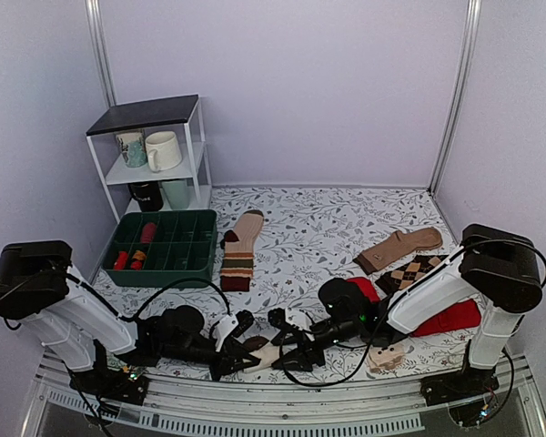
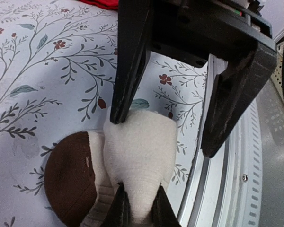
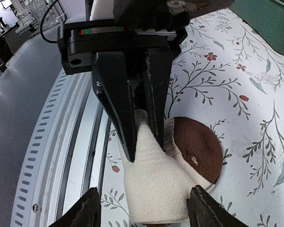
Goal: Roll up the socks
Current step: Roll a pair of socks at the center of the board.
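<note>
A cream-white sock (image 3: 156, 182) with a dark brown end (image 3: 199, 146) lies bunched on the floral cloth near the table's front rail. In the top view the sock (image 1: 264, 356) sits between the two grippers. My left gripper (image 2: 140, 211) is shut on a fold of its cream part (image 2: 141, 151); the brown end (image 2: 68, 179) lies behind it. Facing it, my right gripper (image 3: 143, 215) stands open, one finger on each side of the cream fold. In the top view the left gripper (image 1: 247, 351) and right gripper (image 1: 285, 347) meet tip to tip.
A green compartment tray (image 1: 164, 244) sits back left, beside a white shelf (image 1: 155, 150) with mugs. A striped sock (image 1: 239, 250), a tan sock (image 1: 400, 248), an argyle sock (image 1: 409, 271) and red socks (image 1: 450, 317) lie on the cloth. The metal front rail (image 3: 61, 156) runs close by.
</note>
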`<state>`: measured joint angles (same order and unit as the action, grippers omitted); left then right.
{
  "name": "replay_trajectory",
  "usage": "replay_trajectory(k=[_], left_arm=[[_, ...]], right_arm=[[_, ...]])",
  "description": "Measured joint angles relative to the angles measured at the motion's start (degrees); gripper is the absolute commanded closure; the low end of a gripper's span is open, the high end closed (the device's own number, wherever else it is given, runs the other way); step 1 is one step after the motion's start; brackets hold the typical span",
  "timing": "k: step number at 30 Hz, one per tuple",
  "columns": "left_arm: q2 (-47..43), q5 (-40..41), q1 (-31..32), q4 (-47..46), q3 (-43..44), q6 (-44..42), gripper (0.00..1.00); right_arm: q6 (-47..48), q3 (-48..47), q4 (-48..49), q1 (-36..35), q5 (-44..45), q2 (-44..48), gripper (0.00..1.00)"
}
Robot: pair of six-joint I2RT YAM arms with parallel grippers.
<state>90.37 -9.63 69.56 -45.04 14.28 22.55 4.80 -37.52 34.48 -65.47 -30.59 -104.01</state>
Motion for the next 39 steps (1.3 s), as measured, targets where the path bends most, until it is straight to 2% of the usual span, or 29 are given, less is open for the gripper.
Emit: replay_trajectory(k=[5, 16, 19, 21, 25, 33, 39], left_arm=[[0.00, 0.00, 0.00, -0.04, -0.04, 0.00, 1.00], [0.02, 0.04, -0.02, -0.31, -0.22, -0.02, 1.00], [0.00, 0.26, -0.13, -0.33, -0.28, -0.04, 1.00], [-0.11, 0.63, -0.20, -0.24, -0.31, -0.04, 0.89], [-1.92, 1.99, -0.20, 2.10, -0.42, 0.22, 0.77], [-18.27, 9.51, 0.04, 14.82, -4.26, -2.16, 0.68], [-30.58, 14.36, 0.59, 15.47, -7.48, -5.46, 0.60]], right_arm=[[0.85, -1.55, -2.43, -0.20, 0.07, -1.01, 0.42], [1.99, -5.64, -8.02, -0.70, 2.10, -3.10, 0.68], [1.97, -7.56, -10.73, -0.83, 2.29, -3.63, 0.72], [2.08, -8.70, -12.87, -0.85, 2.27, -3.67, 0.73], [2.71, -12.07, -18.99, -0.96, 2.12, -4.02, 0.74], [1.79, -22.23, -31.82, -1.81, -0.07, -8.02, 0.74], [-0.22, -27.45, -38.97, -1.86, -2.78, -10.67, 0.73]])
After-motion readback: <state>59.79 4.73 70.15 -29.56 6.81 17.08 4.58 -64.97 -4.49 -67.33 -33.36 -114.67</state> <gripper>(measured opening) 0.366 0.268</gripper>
